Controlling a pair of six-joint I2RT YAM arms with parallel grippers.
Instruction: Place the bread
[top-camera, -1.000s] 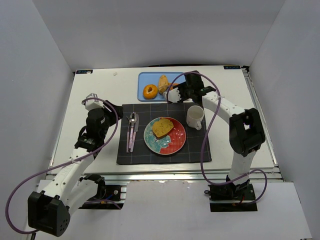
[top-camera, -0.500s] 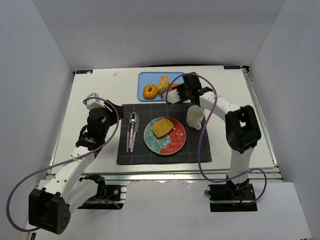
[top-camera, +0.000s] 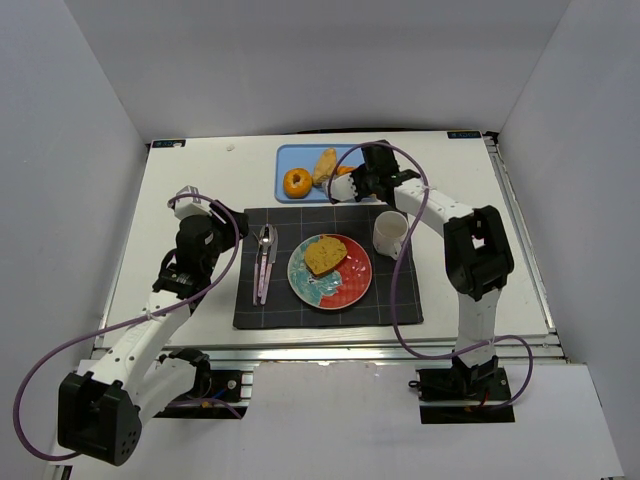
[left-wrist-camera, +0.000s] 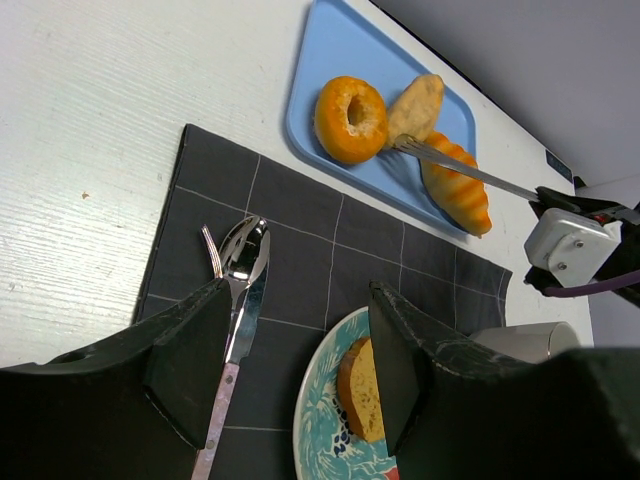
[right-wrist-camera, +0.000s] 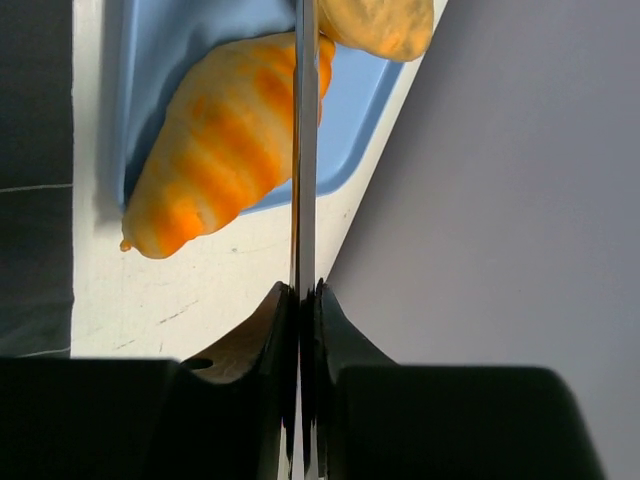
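One bread piece, a squarish crusted slice (top-camera: 325, 254) (left-wrist-camera: 362, 392), lies on the red and teal plate (top-camera: 350, 290). The other bread piece, a long narrow roll (top-camera: 324, 165) (left-wrist-camera: 417, 103) (right-wrist-camera: 382, 24), lies on the blue tray (top-camera: 290, 158) between a donut (top-camera: 298, 182) and a croissant (left-wrist-camera: 457, 187) (right-wrist-camera: 222, 152). My right gripper (top-camera: 352, 183) (right-wrist-camera: 303, 295) is shut on a pair of metal tongs (left-wrist-camera: 470, 172) (right-wrist-camera: 305, 150), whose tips touch the roll. My left gripper (top-camera: 205, 228) (left-wrist-camera: 295, 345) hovers open over the dark placemat's left side, holding nothing.
A white mug (top-camera: 390, 235) stands on the placemat (top-camera: 390, 300) right of the plate. A spoon and knife (top-camera: 264, 262) (left-wrist-camera: 240, 290) lie left of the plate. White walls enclose the table on three sides.
My right gripper has closed tight on the tongs and shifted slightly left toward the tray, bringing the tips onto the roll. The left arm has barely moved.
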